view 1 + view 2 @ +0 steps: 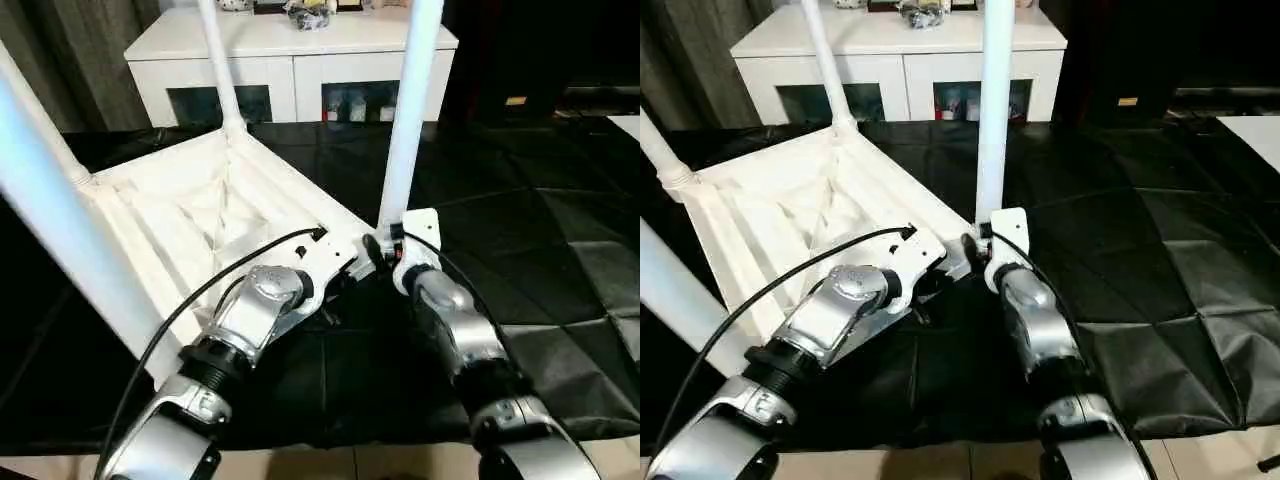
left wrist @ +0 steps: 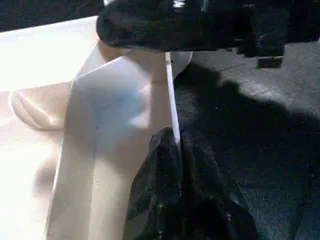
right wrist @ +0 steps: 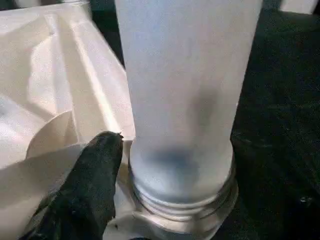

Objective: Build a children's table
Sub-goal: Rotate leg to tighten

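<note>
The left gripper (image 2: 172,150) is clenched on the thin rim of the table top (image 1: 190,225), its two black fingers pinched together over the white edge, while the right gripper (image 1: 385,255) sits at the foot of the near leg (image 1: 408,110) with its jaws apart around the leg's base. From the head camera, the children's table lies upside down on a black cloth (image 1: 520,230), ribbed underside facing up, and its long white legs stand upright from the corner sockets: one at the far corner (image 1: 220,65), one at the left corner (image 1: 35,125), a large one close to the camera on the left (image 1: 60,240), and the near leg beside the right gripper. Both silver forearms reach in toward that same near corner (the two grippers are close together there). Behind the cloth stands a white low cabinet (image 1: 290,55) with dark glass openings. In the left wrist view, the white rim runs straight into the closed fingertips, with the corner socket (image 2: 150,62) beyond and the other gripper dark above it. In the right wrist view, the leg rises from a threaded collar (image 3: 185,200) seated in the socket, one black finger (image 3: 90,180) just beside it on the white plastic; whether it touches the leg I cannot tell.
</note>
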Tool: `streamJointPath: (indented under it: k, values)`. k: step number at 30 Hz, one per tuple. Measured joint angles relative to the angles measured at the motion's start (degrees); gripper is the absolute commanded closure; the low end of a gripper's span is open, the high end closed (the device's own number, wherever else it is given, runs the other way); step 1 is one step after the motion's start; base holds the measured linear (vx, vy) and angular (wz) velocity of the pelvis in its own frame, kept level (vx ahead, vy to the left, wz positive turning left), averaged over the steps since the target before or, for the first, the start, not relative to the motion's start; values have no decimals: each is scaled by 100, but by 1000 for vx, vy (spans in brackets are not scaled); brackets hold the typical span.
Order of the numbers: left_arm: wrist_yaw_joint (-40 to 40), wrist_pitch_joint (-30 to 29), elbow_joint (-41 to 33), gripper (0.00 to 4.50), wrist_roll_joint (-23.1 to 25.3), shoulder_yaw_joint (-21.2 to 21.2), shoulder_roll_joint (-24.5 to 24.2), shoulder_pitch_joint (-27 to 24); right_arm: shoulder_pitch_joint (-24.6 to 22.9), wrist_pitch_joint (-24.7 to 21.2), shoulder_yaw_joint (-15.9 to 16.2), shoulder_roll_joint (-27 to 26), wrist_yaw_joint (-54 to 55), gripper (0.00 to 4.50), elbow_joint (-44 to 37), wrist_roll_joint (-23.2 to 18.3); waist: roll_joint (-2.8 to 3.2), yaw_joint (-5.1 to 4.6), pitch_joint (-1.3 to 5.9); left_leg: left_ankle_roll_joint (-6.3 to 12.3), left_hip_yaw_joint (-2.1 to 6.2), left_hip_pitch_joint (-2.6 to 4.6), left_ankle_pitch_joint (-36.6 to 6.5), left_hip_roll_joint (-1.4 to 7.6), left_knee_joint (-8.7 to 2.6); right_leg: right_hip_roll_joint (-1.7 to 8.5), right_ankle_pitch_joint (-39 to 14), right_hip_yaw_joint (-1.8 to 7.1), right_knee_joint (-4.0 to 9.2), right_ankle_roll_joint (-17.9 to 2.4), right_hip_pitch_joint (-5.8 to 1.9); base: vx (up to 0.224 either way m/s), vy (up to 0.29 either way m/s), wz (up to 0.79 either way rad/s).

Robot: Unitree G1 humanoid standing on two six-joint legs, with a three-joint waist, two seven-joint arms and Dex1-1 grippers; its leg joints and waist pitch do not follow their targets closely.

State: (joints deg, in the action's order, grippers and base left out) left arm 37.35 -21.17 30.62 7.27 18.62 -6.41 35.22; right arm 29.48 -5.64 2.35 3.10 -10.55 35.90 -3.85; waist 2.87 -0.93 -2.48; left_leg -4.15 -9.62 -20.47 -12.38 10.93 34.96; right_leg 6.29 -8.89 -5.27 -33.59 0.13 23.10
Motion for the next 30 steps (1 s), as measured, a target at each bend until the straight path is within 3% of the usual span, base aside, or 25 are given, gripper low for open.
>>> streamJointPath:
  k: [3, 8, 11, 17, 25, 26, 30]
  values:
    - [204, 73, -193, 450, -41, 34, -187, -111, -179, -111, 170, 278, -550, 65, -381, -72, 7, 14, -4, 1, -1, -6, 1, 4, 0, 0, 25, -3, -4, -36, 6, 0, 0, 0]
    - [1261, 645, -632, 450, -259, 92, -940, -470, -931, -253, 640, 1610, -2585, 65, -1703, -283, 13, 124, -3, 3, -4, -8, 2, 11, -9, -3, 6, -5, -2, -9, 6, 0, 0, 0]
    - [1939, 772, -901, 450, -505, 90, -1311, -681, -1252, -149, 743, 2048, -3371, 65, -2061, -383, 17, 169, -3, 7, -10, -6, 0, 10, -10, 1, -4, -3, 3, -8, 8, 0, 0, 0]
    - [2750, 662, -1339, 450, -846, 138, -1735, -946, -1440, -165, 761, 2404, -4237, 65, -2394, -775, 15, 276, -6, 6, -25, 6, -2, 9, -7, 6, -3, 10, 4, -9, 9, 0, 0, 0]
    - [2937, 604, -1431, 450, -920, 155, -1792, -1002, -1422, -163, 831, 2433, -4505, 65, -2421, -776, 12, 293, -9, 6, -25, 6, -2, 9, -7, 6, -3, 11, 0, -9, 10, 0, 0, 0]
    - [2947, 604, -1431, 450, -921, 157, -1796, -1002, -1418, -163, 837, 2433, -4535, 91, -2414, -777, 12, 296, -9, 6, -25, 6, -2, 9, -7, 6, -4, 11, 0, -9, 10, 0, 0, 0]
    - [2972, 604, -1431, 450, -921, 158, -1808, -1002, -1418, -174, 840, 2392, -4612, 116, -2385, -790, 10, 297, -10, 6, -25, 4, -2, 9, -7, 6, -4, 11, 1, -9, 10, 0, 0, 0]
